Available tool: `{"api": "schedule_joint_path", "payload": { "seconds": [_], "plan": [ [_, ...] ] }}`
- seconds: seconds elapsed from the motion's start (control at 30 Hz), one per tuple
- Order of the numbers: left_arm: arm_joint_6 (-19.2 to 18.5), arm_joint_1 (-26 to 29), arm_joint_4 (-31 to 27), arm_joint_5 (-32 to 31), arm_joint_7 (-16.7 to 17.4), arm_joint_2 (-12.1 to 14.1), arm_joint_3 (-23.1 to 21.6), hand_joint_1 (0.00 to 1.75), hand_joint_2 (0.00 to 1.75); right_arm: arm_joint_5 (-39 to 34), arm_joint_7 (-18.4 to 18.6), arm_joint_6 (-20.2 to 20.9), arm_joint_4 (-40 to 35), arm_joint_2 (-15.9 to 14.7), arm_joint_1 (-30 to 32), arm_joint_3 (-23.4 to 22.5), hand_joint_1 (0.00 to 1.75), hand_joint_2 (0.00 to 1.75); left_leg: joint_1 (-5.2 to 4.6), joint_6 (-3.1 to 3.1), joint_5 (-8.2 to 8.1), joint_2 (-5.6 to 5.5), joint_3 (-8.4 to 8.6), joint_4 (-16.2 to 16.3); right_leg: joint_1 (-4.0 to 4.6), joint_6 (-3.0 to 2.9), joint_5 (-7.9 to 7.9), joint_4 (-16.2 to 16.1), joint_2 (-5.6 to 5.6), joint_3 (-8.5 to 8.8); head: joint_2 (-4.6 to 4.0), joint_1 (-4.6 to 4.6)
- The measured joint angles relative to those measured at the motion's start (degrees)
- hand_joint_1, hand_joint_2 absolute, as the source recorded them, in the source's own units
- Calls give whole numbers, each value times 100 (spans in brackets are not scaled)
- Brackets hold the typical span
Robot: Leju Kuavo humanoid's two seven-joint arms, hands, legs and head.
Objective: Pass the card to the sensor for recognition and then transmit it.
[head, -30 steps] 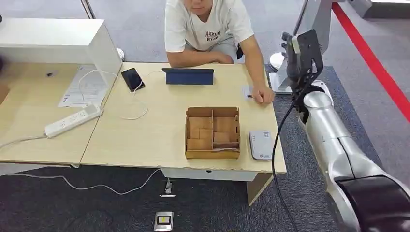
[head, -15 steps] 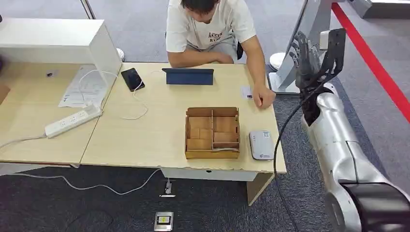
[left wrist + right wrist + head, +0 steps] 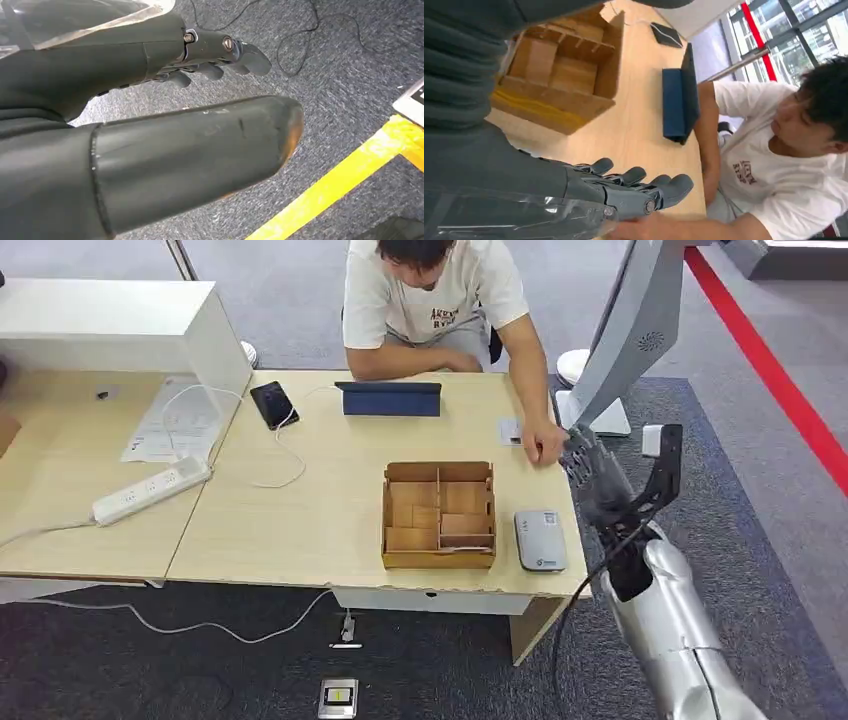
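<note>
**Now at the hand-off point: right hand lowered beside the card**

Currently, the card (image 3: 511, 430) lay flat on the table (image 3: 330, 510) near its far right edge, pinned under the fingers of the person's hand (image 3: 545, 440). Only a pale corner of the card was exposed, so its long axis could not be read with confidence; the visible part suggested it ran roughly across the table, pointing toward the right edge. No printed face could be made out.

Compared with one second earlier, the right hand (image 3: 592, 472) had come down from a raised position above the table's far right corner to a lower one still well above table height, and stood just beside the person's hand at the table's right edge. Its fingers (image 3: 634, 176) were extended and spread, holding nothing. Judged from this, the step in hand was the approach to receive or pick up the card; the grasp had not yet been made.

The sensor (image 3: 540, 539), a grey flat reader, lay near the front right of the table, just beside the cardboard tray (image 3: 440, 515) and well apart from the card. The card had not yet been presented to it.

The left hand (image 3: 220, 55) hung over the carpet floor, fingers loosely extended, holding nothing.

Farther back, a blue tablet case (image 3: 390, 398) and a phone (image 3: 273, 403) rested on the table.
</note>
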Motion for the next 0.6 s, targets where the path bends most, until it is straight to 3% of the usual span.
{"api": "schedule_joint_path", "payload": {
  "seconds": [0.3,0.4,0.6],
  "plan": [
    [-17,3,0,55,-37,0,39,0,0,711,-28,350,-1292,-300,550,490,0,175,-1,0,0,0,-1,0,-1,0,0,-2,0,1,0,2],
    [-9,5,0,44,-46,0,72,0,0,1110,42,195,-1916,-400,796,625,0,175,-1,0,0,0,-3,0,-1,0,0,-2,0,1,0,0],
    [22,-2,0,22,-65,0,101,0,0,1881,-90,-118,-2412,-498,941,824,0,175,-1,0,0,4,0,0,-1,0,0,-2,2,0,0,2]
  ]
}}
